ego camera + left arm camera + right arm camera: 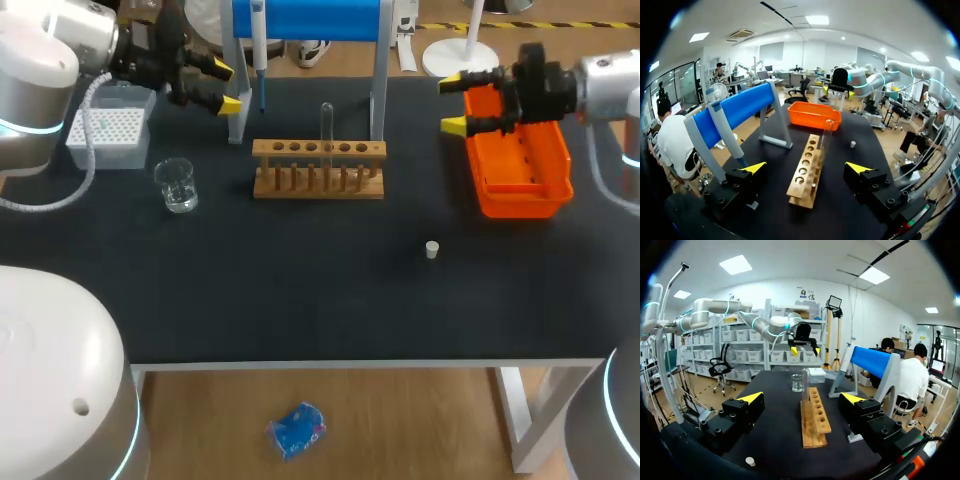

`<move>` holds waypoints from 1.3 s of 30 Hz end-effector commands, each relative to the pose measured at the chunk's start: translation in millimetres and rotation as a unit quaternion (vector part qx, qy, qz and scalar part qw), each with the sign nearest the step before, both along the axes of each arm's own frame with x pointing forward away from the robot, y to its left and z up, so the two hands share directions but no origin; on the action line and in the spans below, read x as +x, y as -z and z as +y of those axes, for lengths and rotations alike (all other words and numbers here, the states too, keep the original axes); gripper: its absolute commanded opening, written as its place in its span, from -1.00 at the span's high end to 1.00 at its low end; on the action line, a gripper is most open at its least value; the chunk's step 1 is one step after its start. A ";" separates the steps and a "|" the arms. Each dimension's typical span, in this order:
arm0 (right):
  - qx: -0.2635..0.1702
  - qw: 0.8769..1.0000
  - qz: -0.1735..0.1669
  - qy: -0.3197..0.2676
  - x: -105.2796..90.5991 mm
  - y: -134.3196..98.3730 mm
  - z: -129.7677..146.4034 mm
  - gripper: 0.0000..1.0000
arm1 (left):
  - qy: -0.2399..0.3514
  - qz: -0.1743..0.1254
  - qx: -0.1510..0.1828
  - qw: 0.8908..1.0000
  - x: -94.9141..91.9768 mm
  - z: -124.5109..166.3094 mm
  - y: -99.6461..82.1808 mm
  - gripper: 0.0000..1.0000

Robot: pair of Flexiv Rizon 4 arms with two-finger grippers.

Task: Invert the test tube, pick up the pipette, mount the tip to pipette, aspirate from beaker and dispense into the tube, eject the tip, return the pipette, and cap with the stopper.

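Note:
A clear test tube (326, 125) stands upright in the wooden rack (318, 168) at the table's middle back. The pipette (258, 50) hangs on the blue stand (310, 18) behind it. A glass beaker (178, 185) sits left of the rack, and the small white stopper (432, 250) lies in front of it to the right. My left gripper (222, 87) is open at the back left, beside the pipette (725, 135), with the rack (805, 172) ahead of it. My right gripper (452, 104) is open over the orange bin's left end, facing the rack (815, 417) and tube (805, 385).
A white tip box (105, 125) sits at the back left under my left arm. An orange bin (520, 165) stands at the back right. The stand's grey legs (378, 90) rise just behind the rack. The black tabletop (300, 290) stretches to the front edge.

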State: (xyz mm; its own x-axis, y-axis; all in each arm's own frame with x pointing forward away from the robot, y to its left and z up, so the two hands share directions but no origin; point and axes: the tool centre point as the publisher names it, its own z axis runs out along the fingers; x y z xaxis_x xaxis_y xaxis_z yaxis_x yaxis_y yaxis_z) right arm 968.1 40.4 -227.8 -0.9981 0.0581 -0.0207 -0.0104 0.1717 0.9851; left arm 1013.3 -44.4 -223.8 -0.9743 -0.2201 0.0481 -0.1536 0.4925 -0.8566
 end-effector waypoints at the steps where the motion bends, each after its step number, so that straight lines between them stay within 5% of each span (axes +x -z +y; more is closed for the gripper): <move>1: 0.012 1.000 0.000 -0.016 6.6 11.7 15.3 -1.00 | -0.006 -0.002 -0.011 1.000 -9.7 -12.7 6.2 -1.00; 9: 0.028 0.998 0.007 -0.059 -1.3 27.8 52.3 -1.00 | 0.006 0.004 -0.005 1.000 -22.3 -30.8 19.8 -1.00; 18: 0.028 0.998 0.007 -0.059 -1.3 27.8 52.3 -1.00 | 0.003 0.011 0.028 1.000 -26.1 -30.9 41.5 -1.00; 25: 0.028 0.998 0.007 -0.059 -1.3 27.8 52.3 -1.00 | 0.002 0.012 0.025 1.000 -25.3 -30.5 42.4 -1.00; 39: 0.062 0.995 0.032 -0.070 20.9 61.5 114.8 -1.00 | 0.002 0.012 0.025 1.000 -25.3 -30.5 42.4 -1.00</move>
State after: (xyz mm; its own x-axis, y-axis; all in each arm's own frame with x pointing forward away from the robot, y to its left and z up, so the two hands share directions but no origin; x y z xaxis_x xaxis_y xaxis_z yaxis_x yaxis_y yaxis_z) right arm 974.7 143.4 -279.5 -0.9971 -0.0626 0.0422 0.0377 0.0703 0.9968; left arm 987.4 -74.8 -266.0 -0.9736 -0.2203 0.0595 -0.1714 0.5342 -0.8278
